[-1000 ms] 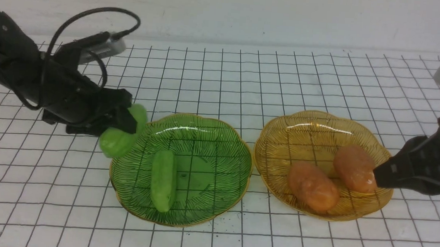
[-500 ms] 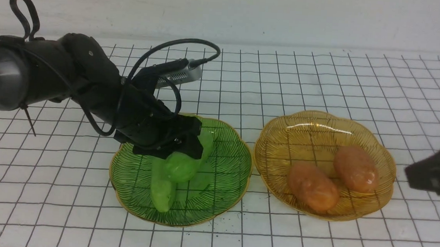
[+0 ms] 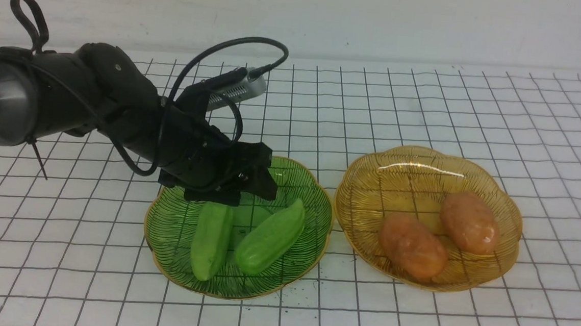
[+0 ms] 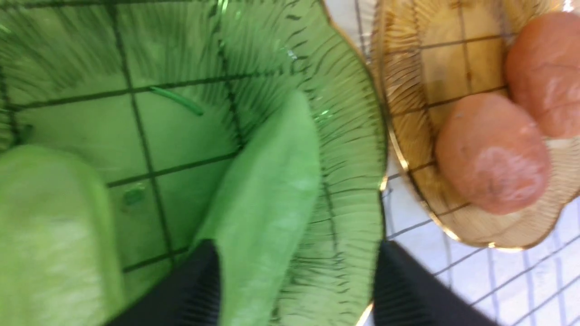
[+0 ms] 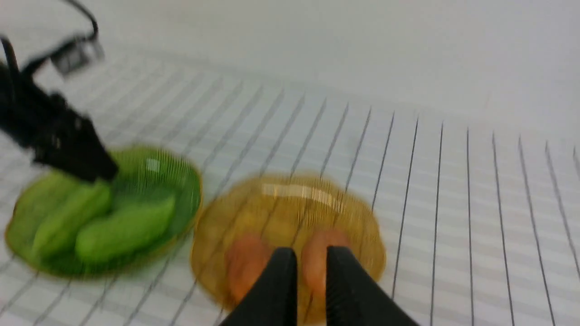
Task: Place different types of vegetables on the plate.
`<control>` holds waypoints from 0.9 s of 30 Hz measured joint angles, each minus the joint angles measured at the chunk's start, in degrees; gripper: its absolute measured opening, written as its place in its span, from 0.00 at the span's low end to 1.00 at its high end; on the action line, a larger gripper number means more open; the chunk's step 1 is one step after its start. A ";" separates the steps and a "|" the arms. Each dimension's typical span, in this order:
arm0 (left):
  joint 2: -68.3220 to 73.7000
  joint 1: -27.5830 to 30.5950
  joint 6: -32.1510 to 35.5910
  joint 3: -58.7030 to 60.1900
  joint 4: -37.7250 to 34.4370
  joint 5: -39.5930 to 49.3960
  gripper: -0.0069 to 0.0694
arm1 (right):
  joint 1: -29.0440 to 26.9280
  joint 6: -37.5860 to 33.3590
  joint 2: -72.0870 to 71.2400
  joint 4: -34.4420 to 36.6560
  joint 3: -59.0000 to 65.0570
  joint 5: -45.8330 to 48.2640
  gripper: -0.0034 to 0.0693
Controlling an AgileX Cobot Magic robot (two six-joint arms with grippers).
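Observation:
Two light-green cucumber-like vegetables lie side by side in the green glass plate (image 3: 155,225): one (image 3: 211,239) on its left side, the other (image 3: 271,236) slanting to its right. My left gripper (image 3: 255,191) hangs just above the plate's back half, open and holding nothing; in the left wrist view its fingers (image 4: 190,290) stand wide apart, with the slanting cucumber (image 4: 267,203) lying free between them. Two orange-brown potato-like vegetables (image 3: 412,245) (image 3: 469,221) sit in the amber plate (image 3: 361,178). My right gripper (image 5: 310,253) is out of the front view, shut and empty, above the table's near side.
The two plates stand almost rim to rim on a white cloth with a black grid (image 3: 428,101). A white wall (image 3: 331,17) runs along the back. My left arm and its cable (image 3: 95,103) reach in from the left over the cloth.
My left gripper has let go of the second cucumber, which now lies in the green plate beside the first. The right gripper has drawn back out of the front view.

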 joint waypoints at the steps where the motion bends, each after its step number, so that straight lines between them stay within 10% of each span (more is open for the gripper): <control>1: 0.00 0.00 0.00 0.00 -0.11 0.00 0.45 | 0.00 -0.14 -1.82 0.00 3.25 -4.30 0.17; 7: 0.00 0.00 4.39 0.00 -0.59 0.00 0.10 | 0.00 -0.19 -4.20 2.07 22.05 -31.66 0.17; 27: -0.50 0.00 7.72 0.00 -4.79 1.85 0.08 | 0.00 -0.22 -4.23 3.24 24.30 -37.75 0.17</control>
